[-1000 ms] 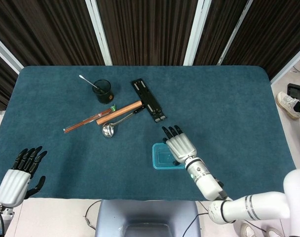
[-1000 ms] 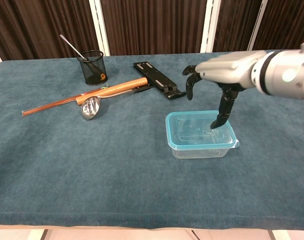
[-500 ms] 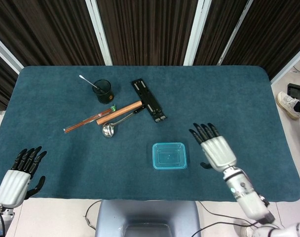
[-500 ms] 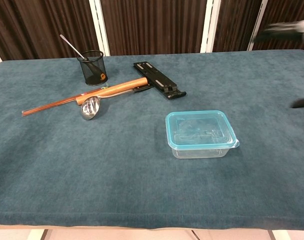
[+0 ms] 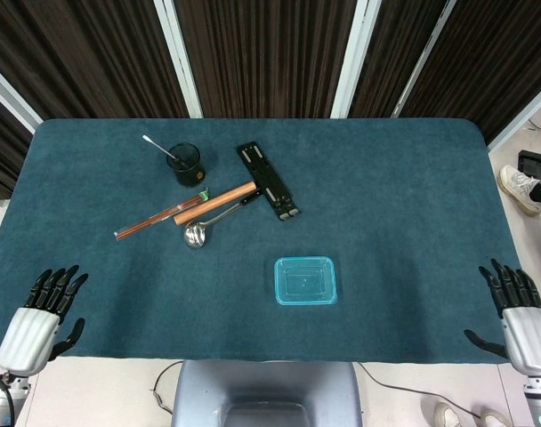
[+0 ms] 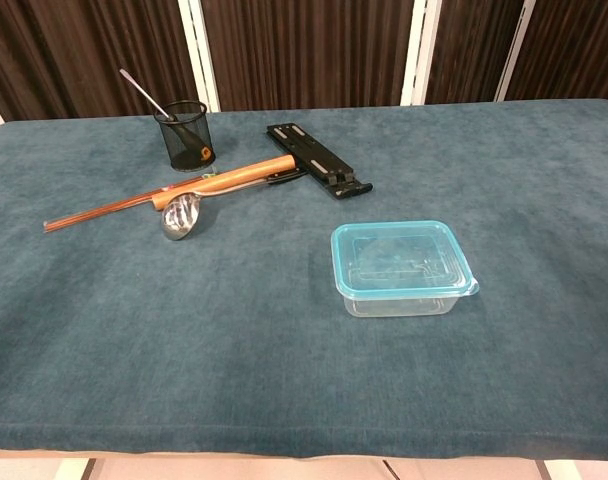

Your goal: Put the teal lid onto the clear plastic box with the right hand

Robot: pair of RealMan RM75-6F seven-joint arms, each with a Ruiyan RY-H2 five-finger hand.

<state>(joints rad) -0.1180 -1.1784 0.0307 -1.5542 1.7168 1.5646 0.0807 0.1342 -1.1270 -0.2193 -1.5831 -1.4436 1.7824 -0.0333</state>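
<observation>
While teal lid (image 6: 402,256) sat atop clear plastic box (image 6: 404,299) near table (image 5: 404,196) centre | R hand (image 5: 522,320) empty, fingers spread, off table's right corner | L hand (image 5: 35,318) likewise, left corner.

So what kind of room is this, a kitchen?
Probably a robot test room, not a kitchen. A table covered in blue cloth stands before dark curtains, holding mixed things: a lidded plastic box, a ladle and a mesh cup.
</observation>
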